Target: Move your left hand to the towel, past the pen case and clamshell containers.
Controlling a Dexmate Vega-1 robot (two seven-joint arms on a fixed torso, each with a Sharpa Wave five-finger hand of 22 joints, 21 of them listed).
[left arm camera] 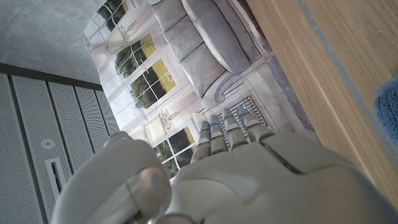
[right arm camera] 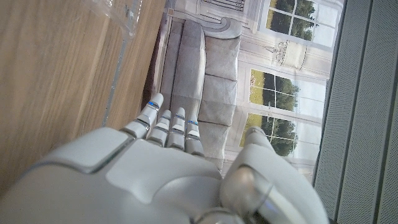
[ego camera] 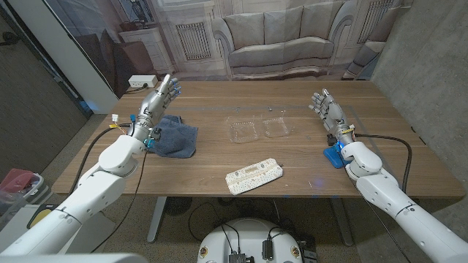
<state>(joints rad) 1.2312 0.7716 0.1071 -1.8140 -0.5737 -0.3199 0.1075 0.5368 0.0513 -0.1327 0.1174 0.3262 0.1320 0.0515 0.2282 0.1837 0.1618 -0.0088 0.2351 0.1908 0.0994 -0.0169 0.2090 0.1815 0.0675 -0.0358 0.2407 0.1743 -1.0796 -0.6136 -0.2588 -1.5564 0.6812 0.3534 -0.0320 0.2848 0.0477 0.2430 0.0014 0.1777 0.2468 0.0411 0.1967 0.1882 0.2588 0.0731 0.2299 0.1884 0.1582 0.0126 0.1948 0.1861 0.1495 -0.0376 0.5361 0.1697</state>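
Left hand (ego camera: 159, 98): raised above the table's left side, fingers straight and a little apart, holding nothing. It stands over the far-left edge of the towel (ego camera: 175, 136), not touching it as far as the head view shows; the left wrist view shows the palm side of the hand (left arm camera: 249, 174) against the backdrop, with a sliver of blue cloth (left arm camera: 387, 112) at the picture's edge.

Towel: dark blue, crumpled, on the table (ego camera: 219, 164) just beside the left forearm.

Clamshells (ego camera: 257, 128): 2 clear containers, side by side at mid-table, well apart from the left hand, on its right.

Pen case (ego camera: 254, 175): pale, lying near the front edge, also on the hand's right.

Right hand (ego camera: 326, 109): upright at the table's right side, fingers apart, empty. A blue object (ego camera: 334, 156) lies at its wrist.

Progress, as judged: the hand is already past the pen case and clamshells and has reached the towel's spot. What is left, at most, is lowering onto the cloth.
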